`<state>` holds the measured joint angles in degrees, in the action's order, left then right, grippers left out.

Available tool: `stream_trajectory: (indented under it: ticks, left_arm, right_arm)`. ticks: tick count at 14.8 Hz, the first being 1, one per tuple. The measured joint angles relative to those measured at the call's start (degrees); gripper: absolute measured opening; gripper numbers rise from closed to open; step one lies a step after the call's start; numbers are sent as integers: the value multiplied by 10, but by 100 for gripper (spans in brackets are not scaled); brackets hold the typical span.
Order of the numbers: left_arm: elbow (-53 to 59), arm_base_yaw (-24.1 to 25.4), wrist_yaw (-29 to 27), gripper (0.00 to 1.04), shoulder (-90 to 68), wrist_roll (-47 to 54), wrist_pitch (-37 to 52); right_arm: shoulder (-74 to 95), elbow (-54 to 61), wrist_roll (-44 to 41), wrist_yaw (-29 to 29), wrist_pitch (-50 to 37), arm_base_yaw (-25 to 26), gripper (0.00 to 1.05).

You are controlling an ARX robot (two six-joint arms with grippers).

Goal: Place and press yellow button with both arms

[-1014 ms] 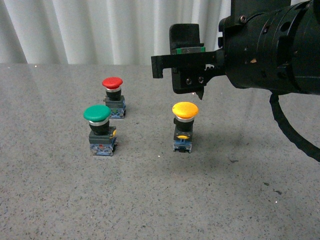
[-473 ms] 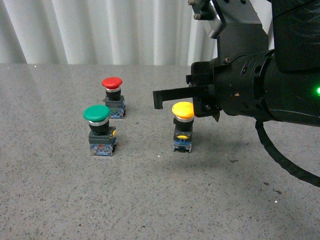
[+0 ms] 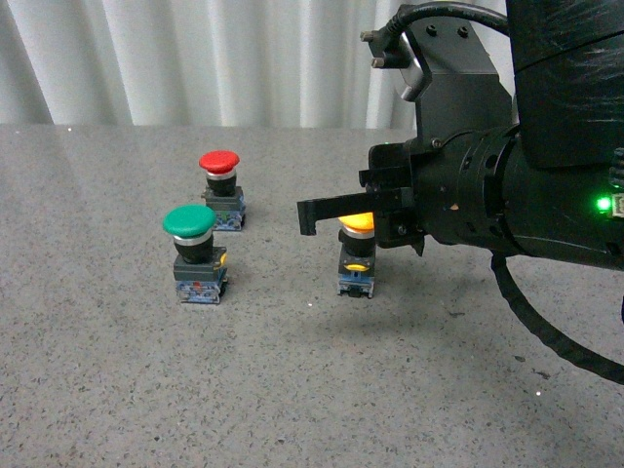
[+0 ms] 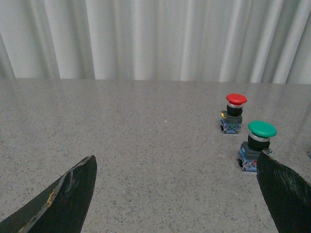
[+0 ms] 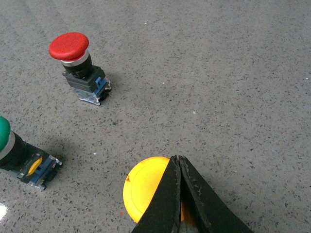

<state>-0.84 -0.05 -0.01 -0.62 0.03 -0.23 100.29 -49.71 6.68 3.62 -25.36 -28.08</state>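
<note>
The yellow button (image 3: 357, 261) stands upright on the table, right of centre. My right arm (image 3: 487, 195) reaches over it from the right and hides part of its yellow cap. In the right wrist view my right gripper (image 5: 176, 162) is shut, and its closed fingertips rest on top of the yellow cap (image 5: 146, 189). My left gripper (image 4: 177, 194) is open and empty above bare table. Its fingers (image 4: 65, 199) stand wide apart. The yellow button does not show in the left wrist view.
A green-capped button (image 3: 195, 253) and a red-capped button (image 3: 220, 188) stand left of the yellow one. They also show in the left wrist view, green (image 4: 257, 143) close to one finger and red (image 4: 234, 111) beyond it. White curtains (image 3: 195, 58) hang behind the grey speckled table (image 3: 292, 390).
My right arm has come down from above the yellow button onto its cap, which is now partly covered. The green and red buttons have not moved.
</note>
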Motion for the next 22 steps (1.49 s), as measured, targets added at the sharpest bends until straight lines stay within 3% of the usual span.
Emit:
stream_trajectory:
  ticks: [9,14,19,20,22]
  left_arm:
    - [0,0,0,98,0,0,0]
    - [0,0,0,98,0,0,0]
    - [0,0,0,98,0,0,0]
    - [0,0,0,98,0,0,0]
    - [0,0,0,98,0,0,0]
  right_arm:
    - [9,-32,-5,7,83,-1,2]
    - [-54,5,58,-28,-69,-2,2]
    - [-285,121,122,-33,-54,11,2]
    - [-332,147,129,-26,-40,23,2]
    - [-456,221,41,130,0,46,2]
